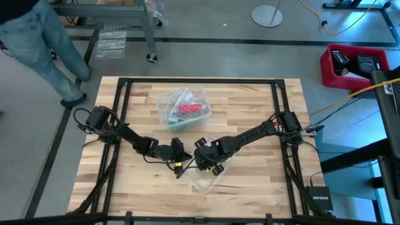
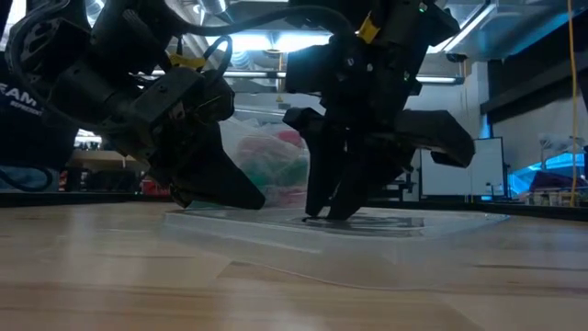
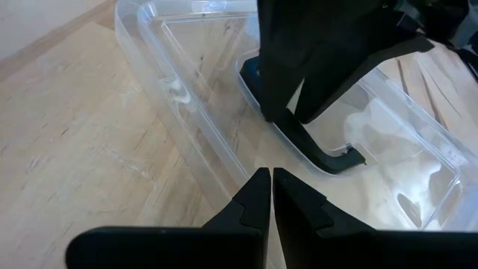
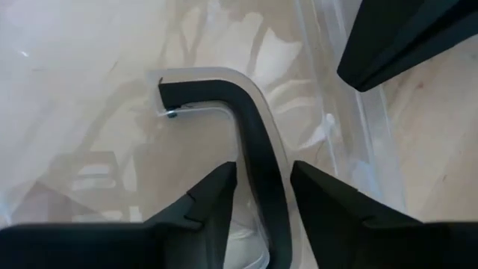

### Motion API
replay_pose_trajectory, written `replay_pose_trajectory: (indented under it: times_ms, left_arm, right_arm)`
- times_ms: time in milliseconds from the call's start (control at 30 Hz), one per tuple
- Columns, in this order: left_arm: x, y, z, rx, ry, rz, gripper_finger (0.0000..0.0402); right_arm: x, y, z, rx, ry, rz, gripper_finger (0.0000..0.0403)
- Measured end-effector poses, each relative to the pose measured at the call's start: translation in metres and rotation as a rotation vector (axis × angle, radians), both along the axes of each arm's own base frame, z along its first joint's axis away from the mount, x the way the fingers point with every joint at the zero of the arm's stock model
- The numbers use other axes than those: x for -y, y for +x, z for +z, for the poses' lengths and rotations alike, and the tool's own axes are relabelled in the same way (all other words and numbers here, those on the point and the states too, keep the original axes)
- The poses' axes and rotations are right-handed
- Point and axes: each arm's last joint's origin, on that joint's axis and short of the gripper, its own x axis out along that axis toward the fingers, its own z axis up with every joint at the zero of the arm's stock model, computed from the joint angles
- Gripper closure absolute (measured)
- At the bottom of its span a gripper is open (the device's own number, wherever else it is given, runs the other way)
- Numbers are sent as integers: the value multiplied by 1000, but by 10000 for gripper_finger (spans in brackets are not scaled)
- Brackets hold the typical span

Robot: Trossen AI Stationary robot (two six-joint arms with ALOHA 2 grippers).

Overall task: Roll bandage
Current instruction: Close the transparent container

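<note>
The bandage (image 1: 187, 110) is seen as a red piece inside a clear plastic box (image 1: 181, 106), which lies on the bench (image 1: 250, 112) near its far middle part, well apart from both grippers. In the low view the box (image 2: 271, 161) is visible behind the arms, with red and green colours through the plastic.

Nearer to the front edge, a clear plastic lid (image 1: 209, 177) is placed on the bench. Its black handle (image 4: 250, 142) is found between the fingers of the right gripper (image 4: 261, 196). These fingers are partly open, one on each side of the handle; whether they press on it cannot be told. In the high view the right gripper (image 1: 206, 161) is over the lid, and in the low view it (image 2: 331, 207) points down to the flat lid (image 2: 349, 230).

The left gripper (image 3: 270, 196) is placed just beside the lid edge (image 3: 187, 112), and its fingers are closed together with nothing held between them. In the high view it (image 1: 180, 156) is just to the left of the right gripper.

A person's legs (image 1: 44, 44) are seen on the floor beyond the far left corner, and a red crate (image 1: 353, 65) stands to the far right.
</note>
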Motion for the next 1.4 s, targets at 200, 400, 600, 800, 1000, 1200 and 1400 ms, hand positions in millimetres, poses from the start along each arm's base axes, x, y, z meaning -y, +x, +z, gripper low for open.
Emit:
replay_pose_trajectory:
  times_ms: [200,400,600,800,1000,1200,1400]
  left_arm:
    - [0,0,0,0,-1,0,389]
    - [0,0,0,0,-1,0,389]
    - [0,0,0,0,-1,-2,389]
    - [0,0,0,0,-1,-2,389]
    - [0,0,0,0,-2,-1,389]
    - [0,0,0,0,-1,-1,389]
    - [0,0,0,0,-5,2,389]
  right_arm:
    - [1,0,0,2,-34,22,243]
    - [0,-1,-1,-8,-14,52,270]
    - [-1,-1,0,-12,5,61,294]
    - [-1,-1,0,-11,6,61,297]
    - [-2,-1,0,-8,-8,62,301]
    - [-4,-2,0,-6,-21,77,319]
    - [-4,-1,-1,-3,-22,82,344]
